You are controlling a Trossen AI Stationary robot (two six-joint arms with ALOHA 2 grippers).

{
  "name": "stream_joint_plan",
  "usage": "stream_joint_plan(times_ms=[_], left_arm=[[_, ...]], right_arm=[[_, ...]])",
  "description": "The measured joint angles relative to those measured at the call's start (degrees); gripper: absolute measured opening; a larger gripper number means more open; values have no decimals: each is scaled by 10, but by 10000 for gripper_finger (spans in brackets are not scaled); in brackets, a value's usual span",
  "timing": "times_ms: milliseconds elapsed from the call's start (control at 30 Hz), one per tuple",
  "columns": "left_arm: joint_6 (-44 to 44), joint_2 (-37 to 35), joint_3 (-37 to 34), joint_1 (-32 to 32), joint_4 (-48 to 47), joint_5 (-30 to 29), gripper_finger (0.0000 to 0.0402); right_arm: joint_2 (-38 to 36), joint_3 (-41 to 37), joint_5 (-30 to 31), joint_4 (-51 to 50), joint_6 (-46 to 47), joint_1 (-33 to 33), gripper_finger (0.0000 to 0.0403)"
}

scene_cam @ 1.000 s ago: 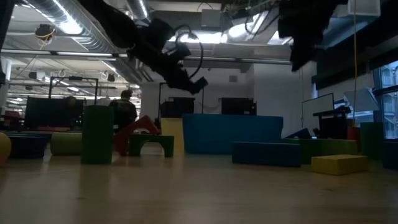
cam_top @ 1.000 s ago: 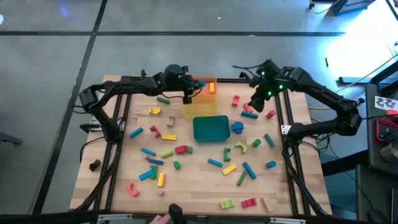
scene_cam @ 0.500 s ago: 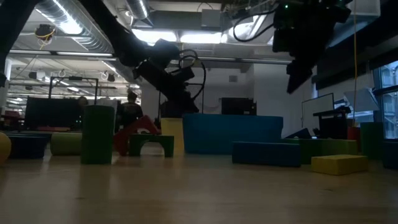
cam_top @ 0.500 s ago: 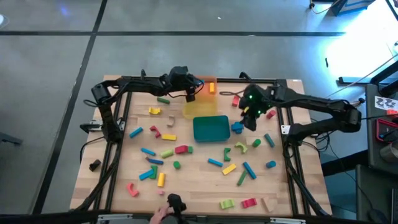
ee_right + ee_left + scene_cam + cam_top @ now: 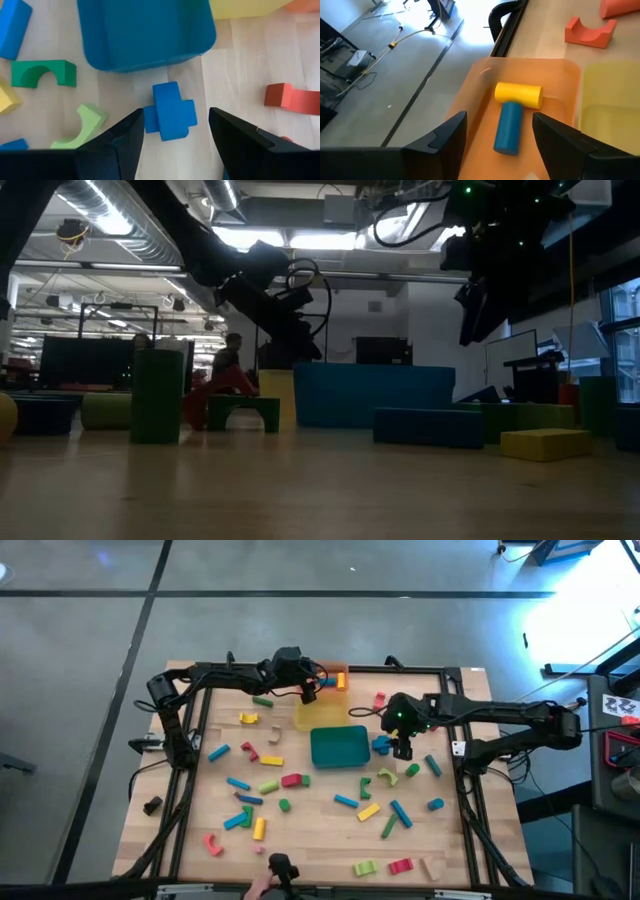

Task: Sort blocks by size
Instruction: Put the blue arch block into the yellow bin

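While the left claw [image 5: 497, 145] hangs open over the orange tray [image 5: 470, 95], where a blue block [image 5: 508, 127] and a yellow block [image 5: 518, 94] lie, the right claw [image 5: 172, 135] hangs open above a blue cross block [image 5: 170, 111] by the teal tray [image 5: 145, 30]. Next, I think, it must go down and pinch it.

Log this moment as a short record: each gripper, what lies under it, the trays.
left gripper: open, over the orange tray
orange tray contents: yellow cylinder, blue cylinder, touching
right gripper: open, above a blue block
teal tray: beside that blue block
yellow tray: next to the orange tray
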Motion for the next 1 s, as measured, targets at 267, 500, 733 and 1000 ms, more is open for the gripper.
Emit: stream_joint_plan(times_ms=[267, 500, 733, 1000], left_arm=[[-6, 0, 0, -24, 0, 0, 211], [-5, 0, 0, -39, 0, 0, 211], [-5, 0, 0, -53, 0, 0, 211], [-4, -17, 0, -68, 0, 0, 211]], right_arm=[[0, -54, 0, 58, -15, -2, 222], [0, -85, 0, 104, -15, -2, 222], [0, -126, 22, 156, -17, -2, 222], [0, -144, 40, 170, -17, -2, 222]])
